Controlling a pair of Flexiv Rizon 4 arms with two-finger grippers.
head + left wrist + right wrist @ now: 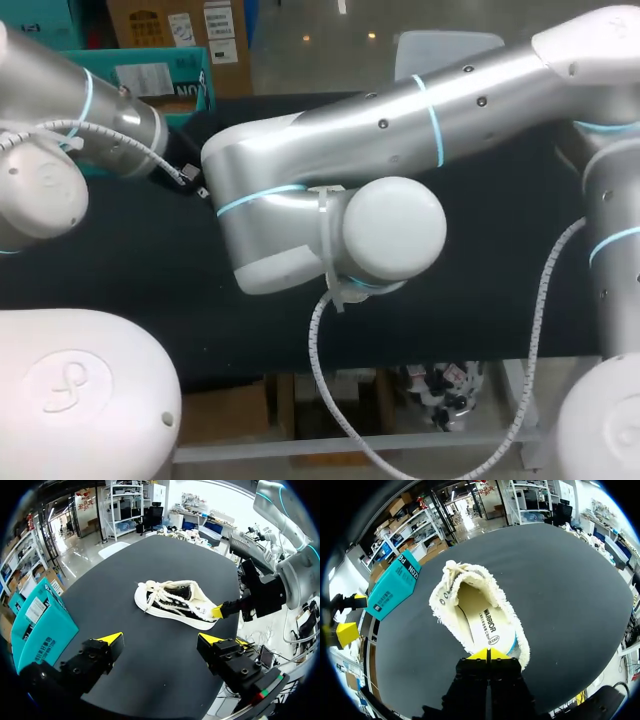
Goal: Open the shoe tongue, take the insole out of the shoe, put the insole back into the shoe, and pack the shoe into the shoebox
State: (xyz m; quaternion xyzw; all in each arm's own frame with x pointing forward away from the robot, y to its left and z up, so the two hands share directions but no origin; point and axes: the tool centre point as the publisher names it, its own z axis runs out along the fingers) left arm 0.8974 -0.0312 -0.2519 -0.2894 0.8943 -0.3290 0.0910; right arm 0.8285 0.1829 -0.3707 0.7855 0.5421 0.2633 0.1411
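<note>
Shoe sat upright on its sole on the black table, opening up, insole inside, so it looked not yet pulled.

Key relation: heel was right at the right gripper, and the long axis ran straight out ahead of it, toe pointing away. The toe veered slightly toward the teal shoebox, which lay well apart, off the toe side.

Right gripper: yellow tips pressed together, narrow, at the heel rim. Couldn't tell whether any collar or insole edge was pinched between them.

Left gripper: spread wide, holding nothing. The shoe lay ahead of it and apart, crosswise to its fingers, with the laces and toe toward the shoebox side and the heel toward the right arm.

Right arm was clearly nearer. My read: the left, facing the shoe's side, would suit the tongue. In the head view the arms hid the shoe.
</note>
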